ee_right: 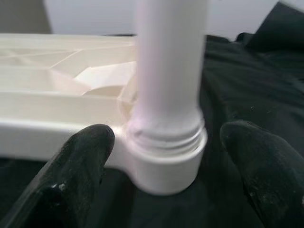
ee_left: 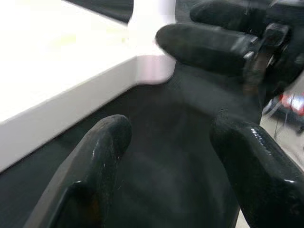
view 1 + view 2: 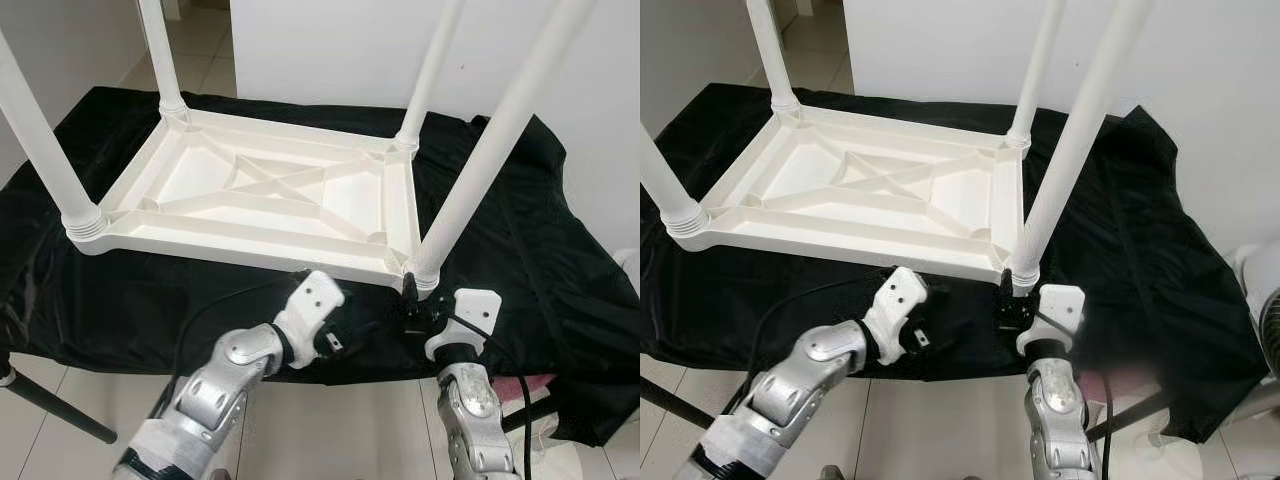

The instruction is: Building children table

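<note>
On black cloth [image 3: 520, 250], upturned table [image 3: 260, 190] lay, four legs fitted. Right gripper [image 1: 166, 156] stood wide around near-right leg [image 3: 470, 180] at threaded base; left gripper [image 2: 171, 156], open, empty, waited beside. Best practice: close squarely, twist leg snug, avoid cross-threading.

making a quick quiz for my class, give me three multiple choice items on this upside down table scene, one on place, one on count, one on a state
1. Where is the right claw?
A. at the near right leg's base
B. by the far left leg
C. under the cloth

2. How many legs stand in the white table?
A. two
B. three
C. four

3. How are the right claw's fingers?
A. shut on the leg
B. open, either side of the leg's base
C. shut on the cloth

Answers: 1 A, it sits at the near right leg on the black cloth. 2 C, one leg rises from each corner. 3 B, the right wrist view shows gaps beside the threaded collar.
</note>
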Tool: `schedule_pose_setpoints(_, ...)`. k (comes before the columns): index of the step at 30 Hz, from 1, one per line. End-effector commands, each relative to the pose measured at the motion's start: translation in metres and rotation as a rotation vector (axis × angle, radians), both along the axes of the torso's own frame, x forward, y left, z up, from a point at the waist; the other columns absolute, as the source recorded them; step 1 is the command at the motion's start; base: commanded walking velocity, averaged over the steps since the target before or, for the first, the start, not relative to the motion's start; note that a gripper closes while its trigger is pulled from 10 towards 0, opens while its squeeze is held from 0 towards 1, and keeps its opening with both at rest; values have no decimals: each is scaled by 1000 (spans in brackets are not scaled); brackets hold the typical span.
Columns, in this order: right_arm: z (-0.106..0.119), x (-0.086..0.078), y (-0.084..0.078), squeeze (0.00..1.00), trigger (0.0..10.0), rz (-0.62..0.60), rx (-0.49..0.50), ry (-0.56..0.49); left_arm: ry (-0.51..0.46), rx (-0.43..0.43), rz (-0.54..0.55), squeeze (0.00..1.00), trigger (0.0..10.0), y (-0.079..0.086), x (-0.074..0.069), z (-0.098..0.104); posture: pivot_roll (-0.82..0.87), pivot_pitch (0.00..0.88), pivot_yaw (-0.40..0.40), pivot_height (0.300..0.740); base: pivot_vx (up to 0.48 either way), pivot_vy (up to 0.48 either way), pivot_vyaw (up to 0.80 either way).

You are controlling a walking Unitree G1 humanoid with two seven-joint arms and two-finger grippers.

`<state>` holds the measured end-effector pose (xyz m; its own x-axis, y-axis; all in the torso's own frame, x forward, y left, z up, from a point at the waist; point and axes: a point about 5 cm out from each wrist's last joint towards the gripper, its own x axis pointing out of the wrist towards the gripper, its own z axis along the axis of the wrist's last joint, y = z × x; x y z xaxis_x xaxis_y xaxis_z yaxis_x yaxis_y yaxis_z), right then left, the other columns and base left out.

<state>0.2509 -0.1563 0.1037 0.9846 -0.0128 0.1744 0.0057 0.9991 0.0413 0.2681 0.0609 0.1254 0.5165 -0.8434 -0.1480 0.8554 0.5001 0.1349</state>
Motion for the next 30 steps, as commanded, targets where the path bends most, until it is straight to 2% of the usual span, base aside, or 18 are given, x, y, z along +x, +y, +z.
schedule_pose_setpoints(1,0,-4,3,0,10000,47,8,-1,-6,36,-47,0,10000,10,1,-3,-5,49,-62,740,0,0,0)
schedule_pose_setpoints(2,0,-4,3,0,10000,47,8,-1,-6,36,-47,0,10000,10,1,-3,-5,49,-62,740,0,0,0)
schedule_pose_setpoints(5,-1,-5,9,0,10000,128,16,5,-29,74,-2,0,10000,27,12,-4,0,51,-59,740,0,0,0)
schedule_pose_setpoints(7,0,-6,12,0,10000,154,9,7,-29,80,6,0,10000,30,14,-4,0,51,-59,740,0,0,0)
schedule_pose_setpoints(9,-1,-5,18,0,10000,210,25,15,-48,125,50,0,10000,44,23,-4,3,52,-57,740,0,0,0)
schedule_pose_setpoints(12,0,-4,20,0,10000,230,35,15,-58,143,71,0,10000,50,27,-5,4,53,-57,740,0,0,0)
schedule_pose_setpoints(14,4,0,25,0,10000,285,43,4,-75,177,122,0,10000,65,37,-4,8,54,-52,740,0,0,0)
schedule_pose_setpoints(17,8,3,27,0,10000,332,45,-7,-96,200,151,0,10000,74,43,-2,7,55,-50,740,0,0,0)
schedule_pose_setpoints(22,18,16,18,0,10000,335,40,-35,-128,205,201,0,10000,84,54,4,5,61,-47,740,0,0,0)
schedule_pose_setpoints(27,25,28,3,0,10000,288,35,-52,-155,206,219,0,10000,84,67,12,17,70,-59,740,0,0,0)
schedule_pose_setpoints(29,25,28,3,0,10000,288,35,-52,-155,206,219,0,10000,84,67,12,17,70,-59,740,0,0,0)
schedule_pose_setpoints(30,28,34,-6,0,10000,251,29,-57,-180,227,220,0,10000,83,74,15,19,76,-62,740,0,0,0)
